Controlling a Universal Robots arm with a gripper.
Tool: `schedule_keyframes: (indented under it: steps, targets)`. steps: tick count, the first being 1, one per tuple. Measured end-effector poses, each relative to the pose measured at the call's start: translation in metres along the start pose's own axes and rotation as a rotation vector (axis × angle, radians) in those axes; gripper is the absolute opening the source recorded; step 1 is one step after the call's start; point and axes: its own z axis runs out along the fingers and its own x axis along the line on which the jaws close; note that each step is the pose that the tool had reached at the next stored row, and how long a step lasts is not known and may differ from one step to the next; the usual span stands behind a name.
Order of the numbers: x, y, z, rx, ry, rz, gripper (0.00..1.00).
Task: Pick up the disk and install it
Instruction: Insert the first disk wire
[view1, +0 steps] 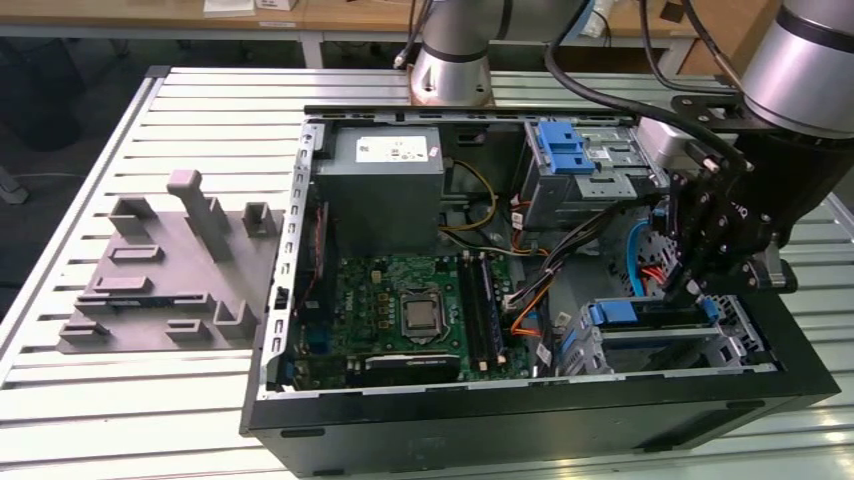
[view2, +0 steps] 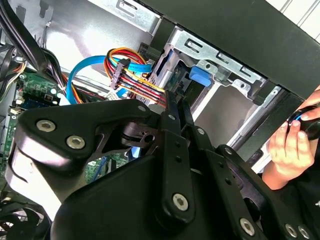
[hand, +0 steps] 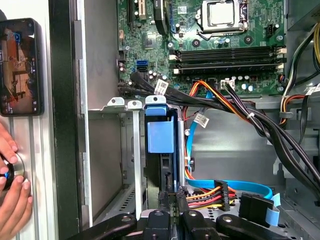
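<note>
One disk (hand: 160, 135), blue-framed, stands on edge in the drive cage (hand: 136, 150) of the one open computer case (view1: 534, 420). One gripper (hand: 171, 194) sits at the disk's end, jaws pressed close together, pinching nothing you can see. Outside the case: one phone (hand: 19, 65), two hands (hand: 12, 200).

The disk (hand: 160, 137) has a blue frame, the motherboard (view1: 360, 300) is green, the case (view1: 534, 425) black.
</note>
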Motion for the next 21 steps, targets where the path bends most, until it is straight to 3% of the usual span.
schedule_keyframes:
  steps: [21]
  targets:
    - [0.0041, -0.0025, 0.0019, -0.0077, -0.0019, 0.011, 0.16]
